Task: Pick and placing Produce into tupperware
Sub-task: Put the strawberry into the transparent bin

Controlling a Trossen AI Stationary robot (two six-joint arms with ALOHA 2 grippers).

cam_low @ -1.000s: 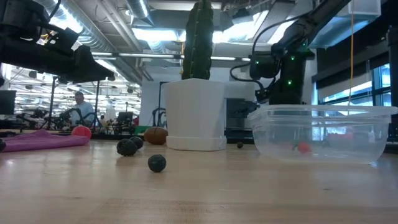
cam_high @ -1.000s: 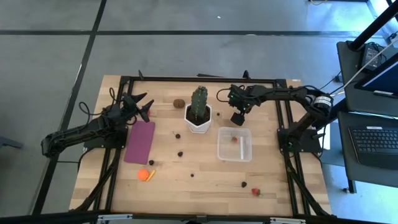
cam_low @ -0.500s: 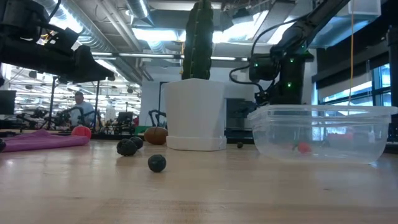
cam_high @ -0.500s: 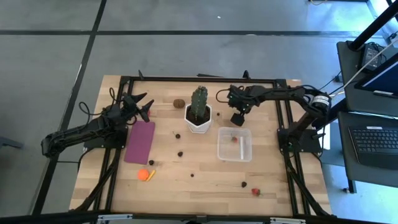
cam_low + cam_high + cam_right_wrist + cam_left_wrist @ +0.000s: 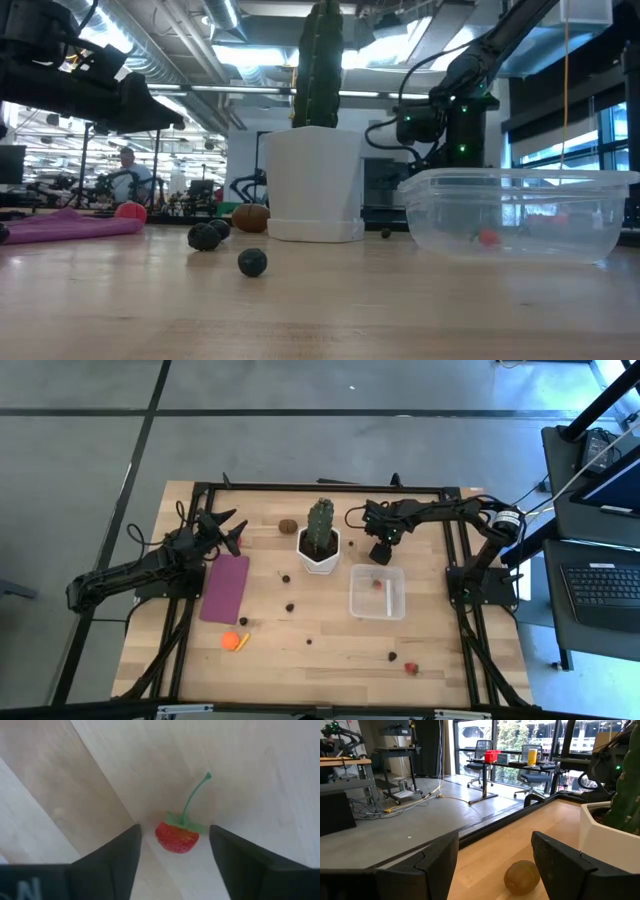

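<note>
My right gripper (image 5: 379,550) points down at the table between the cactus pot (image 5: 319,552) and the far side of the clear tupperware (image 5: 377,592). It is open (image 5: 175,827), and its fingers stand on either side of a small red strawberry-like piece (image 5: 176,836) with a green stem that lies on the wood; I see no touch. The tupperware (image 5: 515,215) holds one tiny red piece (image 5: 487,238). My left gripper (image 5: 226,531) waits open above the far left of the table, with the brown kiwi (image 5: 522,876) ahead of it.
Dark berries (image 5: 290,606) lie scattered over the middle of the table, an orange piece (image 5: 233,641) lies near the purple mat (image 5: 225,588), and another red strawberry (image 5: 411,668) lies by the near edge. The kiwi (image 5: 288,526) rests left of the cactus pot.
My right gripper has sunk slightly. Nothing on the table has moved.
</note>
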